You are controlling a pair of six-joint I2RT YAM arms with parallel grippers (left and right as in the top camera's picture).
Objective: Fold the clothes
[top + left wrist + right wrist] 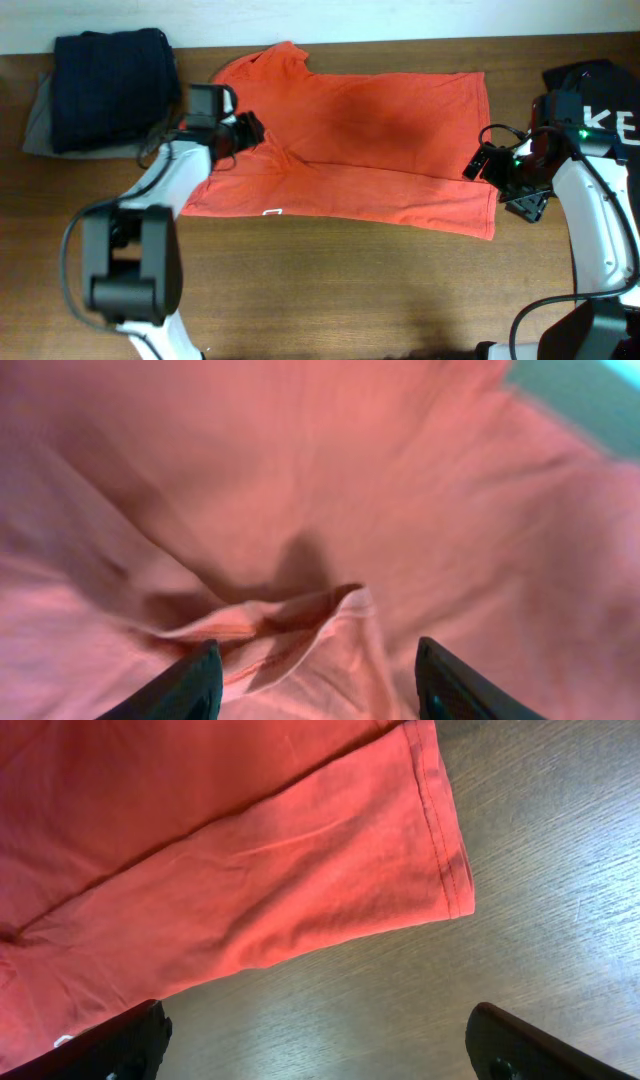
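Spread apart, the left gripper point(320, 685) is seen closest in its wrist view, with a raised ridge of cloth point(300, 615) lying loose between the fingers point(190, 685) — nothing is pinched. Across the wooden worktop point(330, 290), toward the far side, the orange-red T-shirt point(350, 140) is laid flat, one sleeve point(270, 62) pointing far left and a long crease point(400, 172) running left to right. A dark folded stack point(105, 90) is set at the far left corner. At the shirt's right edge the right gripper point(478, 165) is held beside the hem point(445, 840), fully spread and empty. The cloth is judged light, soft and limp — it would sag between holds, so it is best pinched at the stitched hem corner and the sleeve seam together.
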